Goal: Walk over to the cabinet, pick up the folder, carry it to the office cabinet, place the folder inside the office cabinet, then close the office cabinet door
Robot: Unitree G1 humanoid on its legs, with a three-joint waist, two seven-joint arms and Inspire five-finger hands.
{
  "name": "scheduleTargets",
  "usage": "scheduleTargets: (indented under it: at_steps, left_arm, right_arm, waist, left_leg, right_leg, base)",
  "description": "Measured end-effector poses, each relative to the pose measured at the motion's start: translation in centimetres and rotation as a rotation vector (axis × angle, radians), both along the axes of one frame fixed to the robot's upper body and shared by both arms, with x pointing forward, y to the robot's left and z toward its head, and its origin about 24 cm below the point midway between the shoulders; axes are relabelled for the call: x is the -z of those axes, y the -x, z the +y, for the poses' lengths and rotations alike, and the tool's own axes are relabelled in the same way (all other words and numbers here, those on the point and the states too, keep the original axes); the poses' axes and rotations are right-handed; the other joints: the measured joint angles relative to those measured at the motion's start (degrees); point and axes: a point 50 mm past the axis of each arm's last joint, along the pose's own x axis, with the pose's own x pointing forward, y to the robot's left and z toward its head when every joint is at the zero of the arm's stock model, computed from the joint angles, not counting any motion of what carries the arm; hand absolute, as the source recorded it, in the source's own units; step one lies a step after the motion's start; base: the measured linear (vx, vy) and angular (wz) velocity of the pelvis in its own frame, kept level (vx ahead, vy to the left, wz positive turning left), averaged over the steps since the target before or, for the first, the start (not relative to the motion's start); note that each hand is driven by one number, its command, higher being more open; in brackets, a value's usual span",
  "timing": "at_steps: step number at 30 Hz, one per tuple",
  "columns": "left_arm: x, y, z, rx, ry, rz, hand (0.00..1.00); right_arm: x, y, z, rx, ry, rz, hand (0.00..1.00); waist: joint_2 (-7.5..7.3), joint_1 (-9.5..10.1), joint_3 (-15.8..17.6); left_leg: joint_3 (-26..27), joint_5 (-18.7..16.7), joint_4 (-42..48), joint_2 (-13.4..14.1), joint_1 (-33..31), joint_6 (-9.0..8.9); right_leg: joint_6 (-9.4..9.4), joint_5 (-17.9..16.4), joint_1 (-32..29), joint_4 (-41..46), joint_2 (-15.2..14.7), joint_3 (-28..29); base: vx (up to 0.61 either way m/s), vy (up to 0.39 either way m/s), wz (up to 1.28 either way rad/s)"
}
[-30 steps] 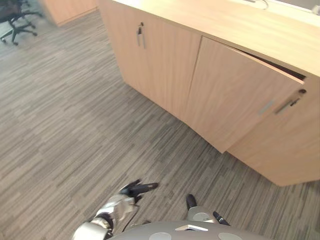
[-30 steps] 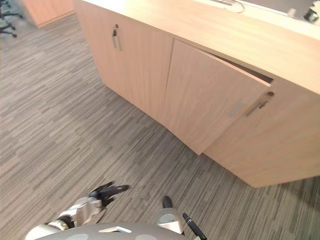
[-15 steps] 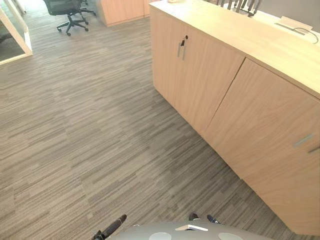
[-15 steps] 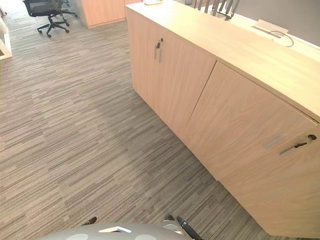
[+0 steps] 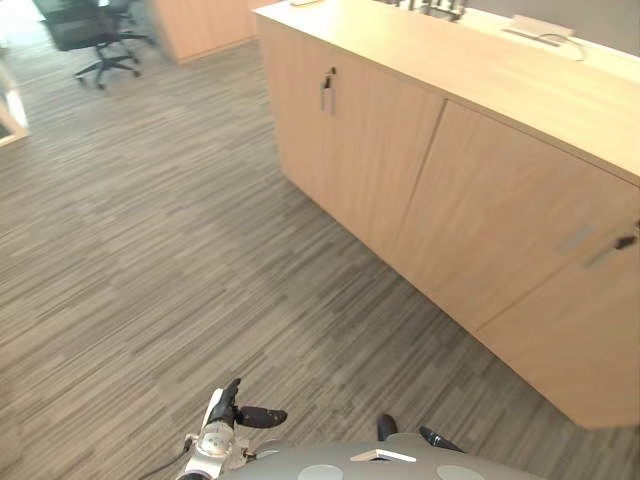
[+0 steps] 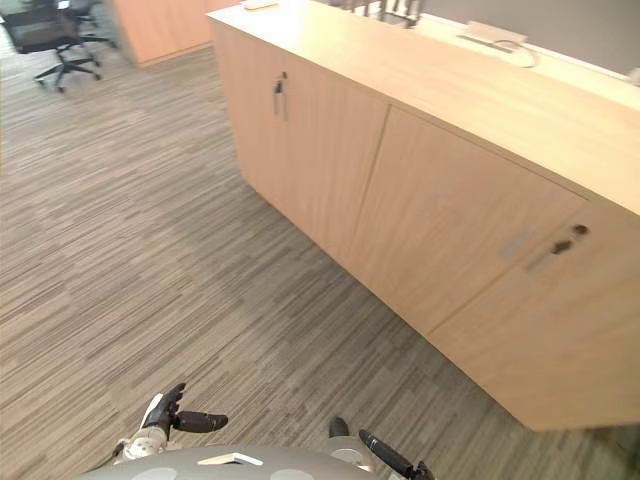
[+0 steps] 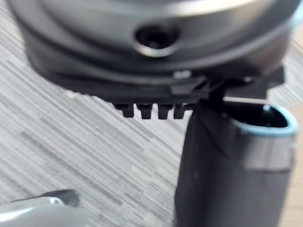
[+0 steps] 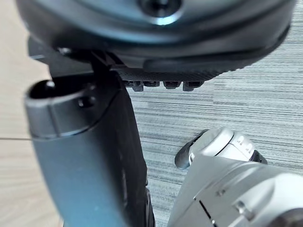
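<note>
The long light-wood office cabinet [image 5: 380, 150] runs along the right, and all its doors lie flush and shut. The middle door [image 5: 500, 230] has a small flat handle [image 5: 577, 238], and a key lever [image 5: 612, 248] sits on the door beside it. Low at the near edge, my left hand [image 5: 240, 414] hangs over the carpet with its fingers straight and nothing in it. My right hand [image 5: 438, 438] shows beside it, fingers straight and likewise empty. The left wrist view has my left hand [image 7: 156, 56] above bare carpet. My right hand [image 8: 156, 38] hangs beside the cabinet's wood in its own wrist view.
Grey striped carpet [image 5: 160, 250] spreads to the left of the cabinet. A black office chair [image 5: 85, 30] stands far back left, next to another wooden unit [image 5: 200, 25]. A white flat item [image 5: 540, 28] with a cable lies on the cabinet top.
One second ago the middle door stood ajar; now it lies flush and shut. The camera has swung about. My left hand, first raised forward, now hangs lower near the frame's edge.
</note>
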Motion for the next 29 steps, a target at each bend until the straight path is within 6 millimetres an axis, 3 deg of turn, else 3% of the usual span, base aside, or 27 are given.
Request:
scheduleTargets:
  at_steps: [1, 3, 5, 7, 8, 10, 11, 12, 13, 14, 15, 17, 19, 21, 23, 27, 29]
  left_arm:
    - [0.0, -0.1, -0.1, -0.002, 0.01, -0.006, 1.0]
    - [0.1, 0.0, -0.2, -0.06, 0.084, 0.0, 1.0]
    - [0.2, 0.3, 0.3, -0.141, 0.119, 0.009, 1.0]
    - [0.5, 1.0, 0.7, -0.214, 0.145, 0.027, 1.0]
    - [0.6, 1.2, 0.8, -0.287, 0.177, 0.035, 1.0]
    - [0.7, 1.7, 1.0, -0.363, 0.207, 0.036, 1.0]
    - [0.8, 1.9, 1.0, -0.397, 0.225, 0.035, 1.0]
    - [0.6, 1.6, 1.9, -0.438, 0.233, 0.009, 1.0]
    - [0.5, 1.6, 1.8, -0.457, 0.255, -0.009, 1.0]
    - [0.5, 1.7, 1.8, -0.471, 0.259, -0.009, 1.0]
    - [0.7, 2.1, 1.5, -0.512, 0.281, -0.004, 1.0]
    - [0.8, 2.6, 1.2, -0.532, 0.319, 0.003, 1.0]
    - [0.9, 3.1, 1.5, -0.556, 0.328, 0.006, 1.0]
    - [0.8, 3.7, 2.5, -0.58, 0.31, 0.006, 1.0]
    - [0.8, 4.0, 2.9, -0.599, 0.303, 0.013, 1.0]
    - [1.1, 4.1, 2.1, -0.592, 0.303, 0.04, 1.0]
    - [1.1, 4.2, 2.1, -0.563, 0.287, 0.049, 1.0]
  right_arm:
    - [0.0, 0.0, 0.3, 0.001, -0.007, -0.002, 1.0]
    - [0.2, -0.5, 1.5, -0.011, -0.046, -0.01, 1.0]
    - [0.1, -1.1, 1.5, -0.041, -0.04, -0.027, 1.0]
    - [-0.1, -2.0, 1.4, -0.068, -0.027, -0.06, 1.0]
    - [-0.3, -2.6, 0.8, -0.086, -0.016, -0.081, 1.0]
    - [-0.8, -4.1, 0.1, -0.12, 0.007, -0.136, 1.0]
    - [-1.0, -4.8, 0.2, -0.145, 0.01, -0.163, 1.0]
    - [-1.2, -5.9, 0.9, -0.16, -0.002, -0.201, 1.0]
    - [-1.2, -5.5, 0.7, -0.106, -0.015, -0.204, 1.0]
    - [-1.1, -5.4, 0.8, -0.096, -0.018, -0.202, 1.0]
    - [-1.0, -4.9, 0.7, -0.075, -0.027, -0.198, 1.0]
    - [-0.7, -3.9, 0.4, -0.017, -0.037, -0.175, 1.0]
    - [-0.4, -2.9, 0.5, -0.01, -0.045, -0.133, 1.0]
    - [0.2, -1.1, 1.3, 0.007, -0.088, -0.056, 1.0]
    - [0.4, -0.4, 1.8, 0.018, -0.114, -0.018, 1.0]
    - [0.3, 0.9, 0.5, 0.071, -0.088, 0.006, 1.0]
    - [0.3, 0.8, 0.5, 0.067, -0.085, 0.003, 1.0]
  waist:
    - [0.52, -0.08, 0.0]
    - [-1.25, -0.13, 0.5]
    - [-1.53, -0.23, 0.3]
    - [-1.35, -0.16, 0.4]
    - [-0.54, -0.07, 1.0]
    - [1.75, 0.27, 1.8]
    - [1.91, 0.38, 2.2]
    - [-0.17, 1.49, 3.4]
    - [1.32, 2.58, 3.0]
    - [-0.03, 2.79, 3.1]
    - [0.37, 2.99, 2.3]
    - [1.8, 2.48, 2.0]
    - [0.97, 2.15, 1.2]
    - [-1.34, 2.33, -0.2]
    - [-2.71, 1.97, -0.7]
    - [0.37, 1.6, -0.8]
    - [0.43, 1.71, -0.8]
  left_leg:
    - [1.1, -0.1, 0.0, -0.2, 0.0, 0.3]
    - [6.0, -0.8, 0.0, -0.3, 0.7, 1.71]
    - [9.8, -1.2, 0.0, -0.7, 1.1, 2.66]
    - [13.7, -1.6, -0.3, -0.8, 1.2, 3.21]
    - [16.6, -1.7, -0.6, -0.6, 2.0, 3.32]
    - [21.9, -1.5, 0.7, 0.5, 2.3, 3.27]
    - [23.9, -0.8, 5.3, 0.9, 0.6, 1.98]
    - [23.5, -2.1, 11.7, 1.4, -4.0, 4.46]
    - [24.5, 4.5, -1.7, 4.5, -2.1, 3.32]
    - [27.3, 5.5, -2.2, 3.2, -0.5, 3.38]
    - [29.4, 5.6, -2.1, 3.7, 0.2, 3.62]
    - [31.0, 5.8, -2.9, 5.2, 0.9, 3.73]
    - [31.8, 6.6, -4.8, 5.2, 1.2, 3.4]
    - [32.6, 9.4, -8.2, 4.0, 1.0, 2.12]
    - [31.9, 11.4, -10.4, 2.8, 0.0, 1.35]
    - [27.8, 14.9, -14.6, 3.4, 1.1, 0.17]
    - [27.7, 15.3, -15.3, 4.2, 2.3, -0.32]
  right_leg:
    - [0.09, 0.4, -0.3, -0.2, -0.1, 1.2]
    - [0.52, 1.3, -1.6, -0.2, 0.0, 5.8]
    - [1.14, 2.1, -3.2, 0.1, 0.3, 9.1]
    - [1.28, 3.2, -5.2, 0.3, 0.8, 11.8]
    - [0.77, 5.2, -6.1, 0.4, 1.9, 12.6]
    - [-3.52, 9.9, -7.6, 0.4, 4.5, 9.2]
    - [-6.09, 12.7, -8.0, 0.4, 4.8, 5.1]
    - [-7.89, 18.1, -7.9, -2.3, 3.3, 1.6]
    - [-8.07, 13.0, -7.7, 1.4, 3.4, -7.3]
    - [-6.53, 6.8, -7.9, 6.2, 1.0, -11.2]
    - [-7.82, -0.3, -8.0, 13.7, -0.8, -17.9]
    - [-7.21, -5.1, -5.9, 20.7, -3.5, -23.8]
    - [-5.95, -6.5, -3.2, 20.9, -5.1, -24.9]
    - [-1.73, -5.0, 1.9, 10.6, -5.3, -24.1]
    - [0.87, -4.2, 3.3, 3.3, -5.0, -24.0]
    - [-0.3, -3.4, 4.2, 1.1, -2.5, -24.7]
    - [-0.91, -3.1, 5.4, 0.1, -1.4, -24.6]
  base:
    - [-0.02, 0.197, -0.89]
    - [-0.01, 0.169, -0.98]
    - [0.02, 0.175, -1.08]
    - [0.04, 0.14, -1.17]
    - [0.02, 0.121, -1.45]
    - [0.01, 0.127, -1.57]
    - [0.0, 0.093, -1.56]
    - [-0.1, 0.051, -1.81]
    - [-0.12, 0.009, -1.54]
    - [-0.1, -0.013, -1.24]
    - [0.0, 0.025, -0.69]
    - [-0.03, 0.042, -0.6]
    - [-0.06, -0.019, -0.38]
    - [-0.07, -0.124, -0.36]
    - [-0.11, -0.255, -0.15]
    - [-0.1, -0.154, 0.1]
    - [-0.07, -0.117, -0.05]
